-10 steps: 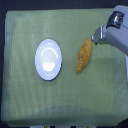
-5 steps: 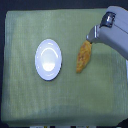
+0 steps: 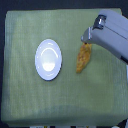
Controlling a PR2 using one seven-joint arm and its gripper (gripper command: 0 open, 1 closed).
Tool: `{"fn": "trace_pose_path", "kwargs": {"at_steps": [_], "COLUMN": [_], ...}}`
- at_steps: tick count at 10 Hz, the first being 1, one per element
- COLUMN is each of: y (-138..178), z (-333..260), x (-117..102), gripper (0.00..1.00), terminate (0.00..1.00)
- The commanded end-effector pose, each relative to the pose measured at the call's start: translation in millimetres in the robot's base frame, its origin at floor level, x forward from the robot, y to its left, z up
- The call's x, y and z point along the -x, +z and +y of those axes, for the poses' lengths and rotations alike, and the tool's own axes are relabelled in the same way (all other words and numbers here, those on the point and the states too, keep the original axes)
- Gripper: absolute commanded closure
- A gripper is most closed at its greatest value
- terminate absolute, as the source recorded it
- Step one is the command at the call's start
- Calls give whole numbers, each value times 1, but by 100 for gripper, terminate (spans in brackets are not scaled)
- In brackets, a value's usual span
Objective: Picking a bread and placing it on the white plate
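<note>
Bread (image 3: 82, 58) lies on the green cloth, its upper tip at my claw (image 3: 87, 41); white plate (image 3: 48, 60) waits at nine o'clock.

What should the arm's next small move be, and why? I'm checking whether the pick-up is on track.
Probably settle the gripper onto the bread's upper end and close. The bread lies on the green cloth, apart from the white plate, which is bare. The gripper sits at the loaf's top tip, but the view is too blurred to tell whether its fingers have closed on it.
</note>
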Motion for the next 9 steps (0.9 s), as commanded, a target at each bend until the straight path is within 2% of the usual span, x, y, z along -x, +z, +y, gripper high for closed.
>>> {"fn": "trace_pose_path", "kwargs": {"at_steps": [1,5,9], "y": [-41,-77,-89], "z": [14,22,34], "x": [-15,-8,-8], "gripper": [0,0,0], "terminate": [0,0,0]}}
